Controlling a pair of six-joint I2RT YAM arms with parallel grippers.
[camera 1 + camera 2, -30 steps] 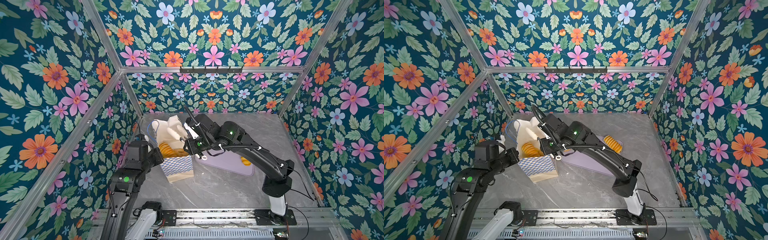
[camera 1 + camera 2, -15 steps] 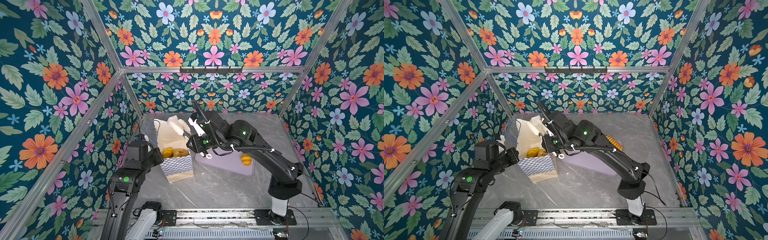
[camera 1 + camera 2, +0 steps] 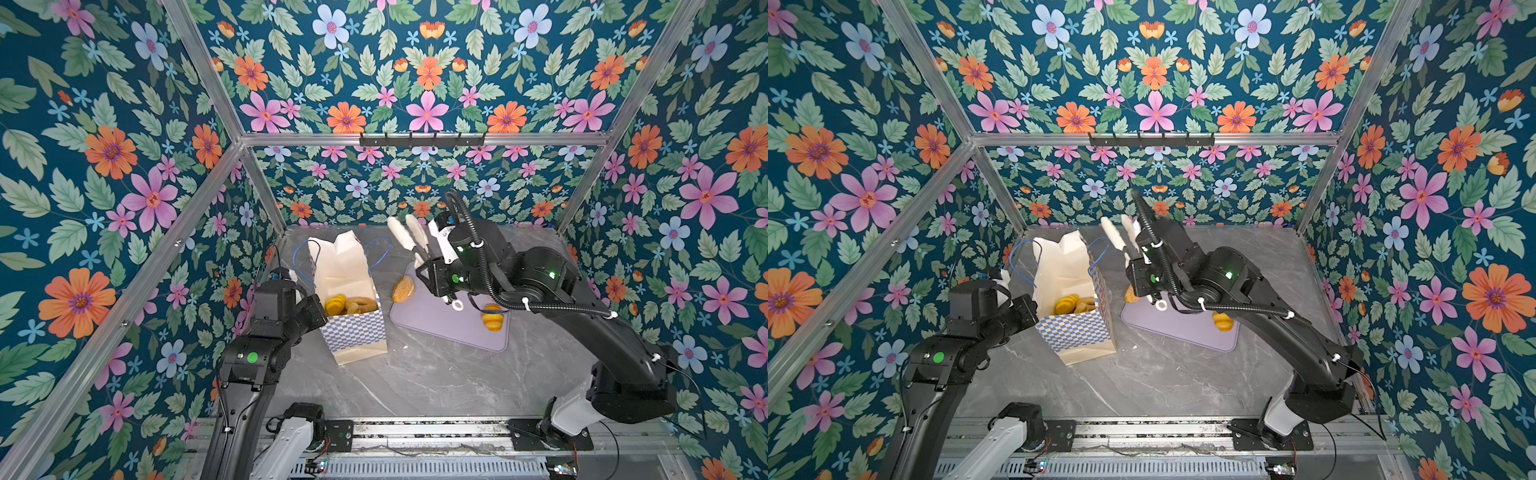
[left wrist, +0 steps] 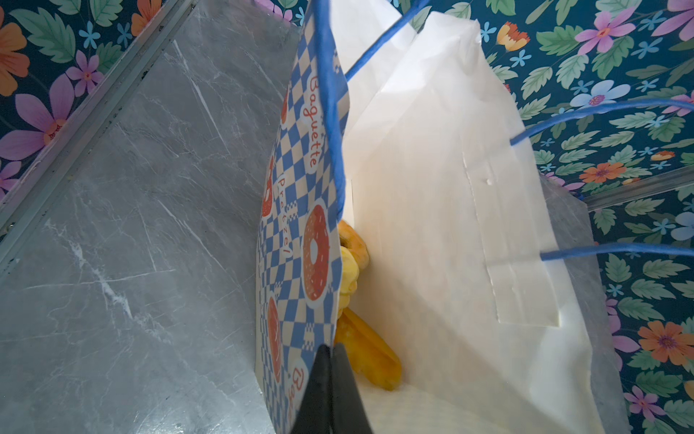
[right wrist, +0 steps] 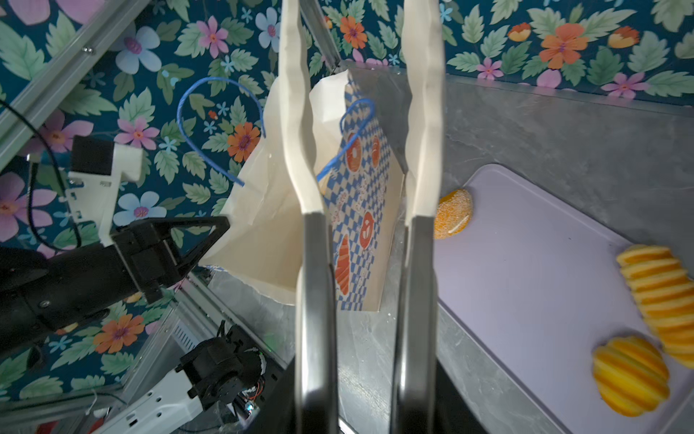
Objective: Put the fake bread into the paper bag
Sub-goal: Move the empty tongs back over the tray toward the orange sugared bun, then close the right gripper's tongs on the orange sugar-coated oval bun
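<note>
Paper bag (image 3: 353, 291): stood upright on the marble table (image 3: 415, 382), mouth open.
Fake bread (image 3: 351, 305): a yellow ridged piece and a bagel ring lay on the bag's floor.
Left gripper (image 4: 329, 357): fingers were pinched together on the bag's checkered rim.
Right gripper (image 3: 402, 222): was raised just beside the bag, fingers moderately parted, nothing between them.
Lilac tray (image 3: 436, 328): lay flat beside the bag.
Sesame bun (image 3: 403, 289): sat on the tray corner nearest the bag.
Two ridged loaves (image 5: 661, 293): sat on the tray's end farthest from the bag.
</note>
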